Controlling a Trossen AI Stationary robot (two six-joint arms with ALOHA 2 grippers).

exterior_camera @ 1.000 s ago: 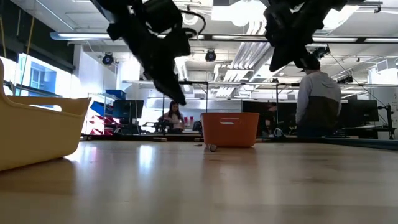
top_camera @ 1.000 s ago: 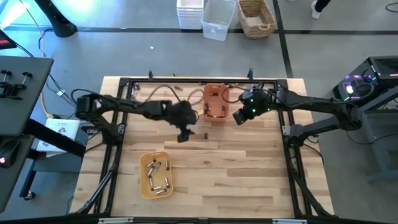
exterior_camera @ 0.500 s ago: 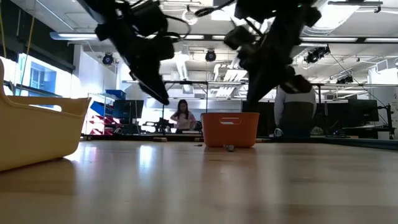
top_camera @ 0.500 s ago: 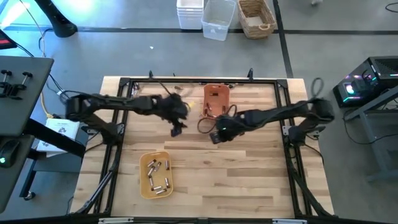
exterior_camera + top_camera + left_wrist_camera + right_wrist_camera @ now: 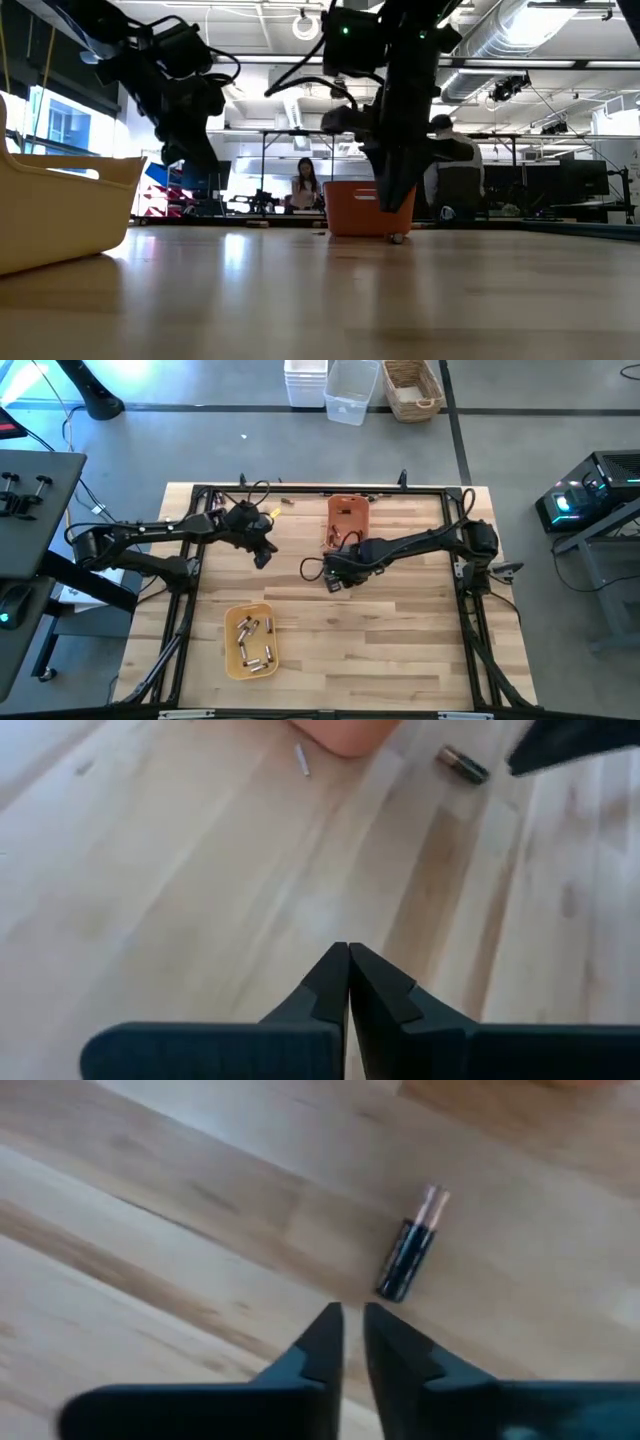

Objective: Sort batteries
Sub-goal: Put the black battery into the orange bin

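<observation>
Wooden table is carrying a yellow tray with several batteries lying in it near the front, an orange tray sitting toward the back, and one loose battery lying flat on the boards just beside the orange tray. Right gripper is hanging low right over that loose cell, fingers parted only a narrow slit and gripping nothing, tips just short of the dark end. Left gripper is waiting off to the left near the back, fingers pressed fully together and empty (loose cell showing far off in its view too).

Risk: the slit is looking narrower than the cell, so coming down like this is likely pushing or rolling it instead of straddling it. A round cell on smooth wood is rolling easily, maybe under the orange tray's edge. Pinching near one end is risking it pivoting or squirting out. Wrong tray at the drop is also possible
</observation>
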